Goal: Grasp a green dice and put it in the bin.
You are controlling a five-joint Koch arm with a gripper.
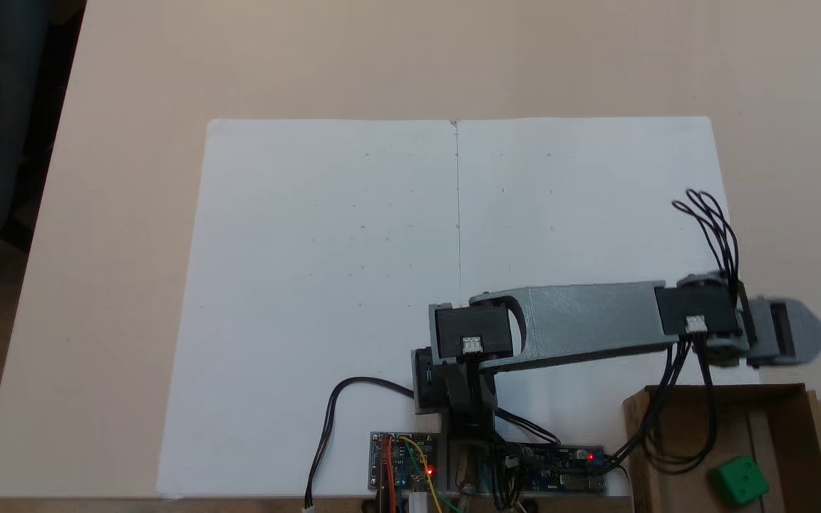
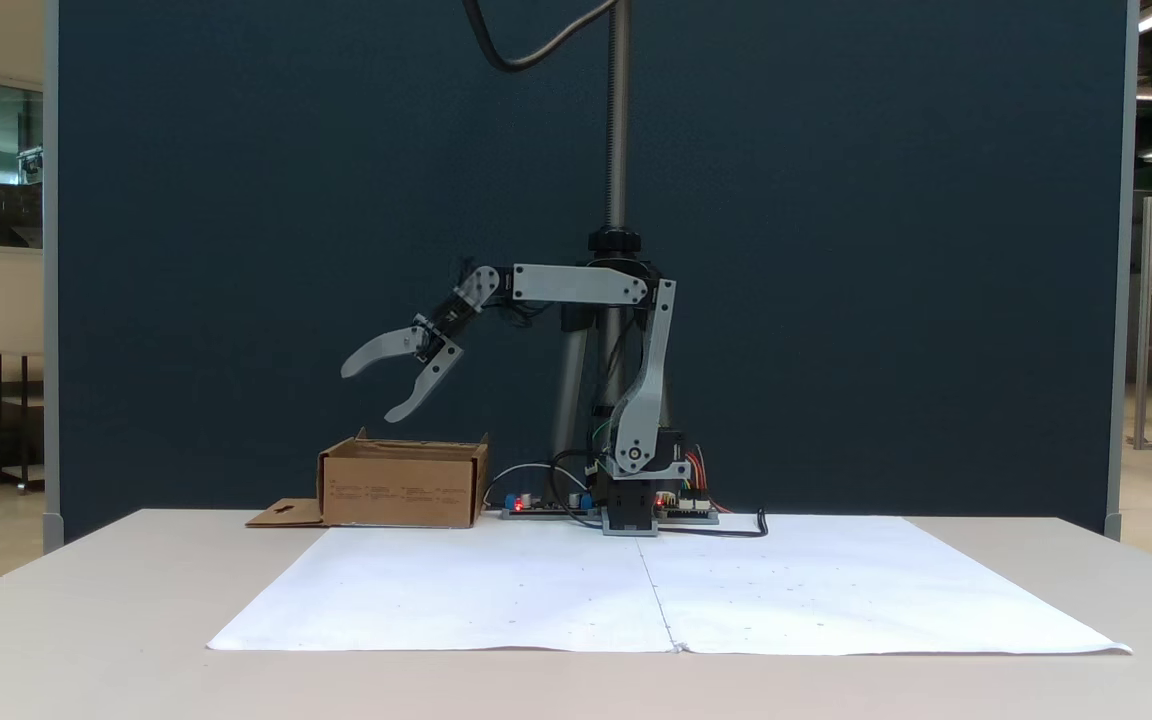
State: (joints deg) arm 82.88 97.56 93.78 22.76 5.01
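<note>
The green dice [image 1: 740,481] lies on the flat bottom of the bin [image 1: 787,427], a brown cardboard box at the lower right of a fixed view. From the side, the bin [image 2: 402,484] stands on the table left of the arm's base, and its wall hides the dice. My gripper [image 2: 369,393] hangs open beyond the bin, well clear of its rim, with nothing between its jaws. From above, the gripper [image 1: 809,336] reaches past the bin's far wall.
Large white paper sheets [image 1: 453,285] cover the table in front of the arm. Circuit boards with lit red LEDs [image 1: 489,472] and loose cables sit beside the arm's base [image 2: 633,505]. The bin's flap [image 2: 284,514] lies flat on the table.
</note>
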